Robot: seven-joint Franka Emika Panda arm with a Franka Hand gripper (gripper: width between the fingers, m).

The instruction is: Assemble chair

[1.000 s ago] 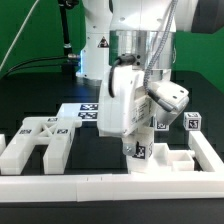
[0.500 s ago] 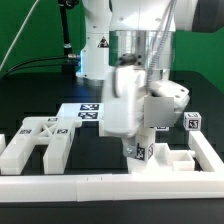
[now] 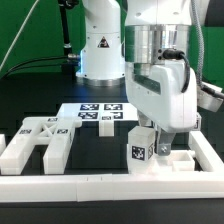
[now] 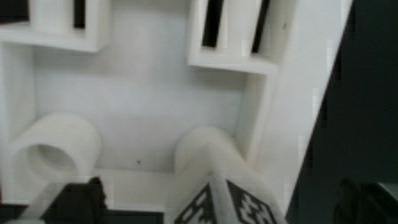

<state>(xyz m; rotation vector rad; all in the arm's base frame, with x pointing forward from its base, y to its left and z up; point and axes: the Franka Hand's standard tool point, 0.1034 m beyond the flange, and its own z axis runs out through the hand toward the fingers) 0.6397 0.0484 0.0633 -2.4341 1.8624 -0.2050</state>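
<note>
the chair is, by the look of it, only partly built. under the gripper (image 3: 163,138), in the corner by the exterior view's right, a tagged white block (image 3: 140,152) stands upright on a low white part (image 3: 180,160). whether the two are truly seated together i cannot tell. the wrist view looks down on that cluster: a white slab (image 4: 134,95) with two slotted pieces on it and two rounded pegs (image 4: 54,155) nearer the camera. the jaws stand apart, with a clear gap beside the tagged piece between them, so nothing is held. well apart, on the exterior view's left, a chunky cross-braced part (image 3: 35,140) lies flat and unjoined. the marker board (image 3: 98,112) sits behind and the front border rail (image 3: 90,186) runs before it all. what seems left is fetching that cross-braced part and joining it to the corner cluster.
</note>
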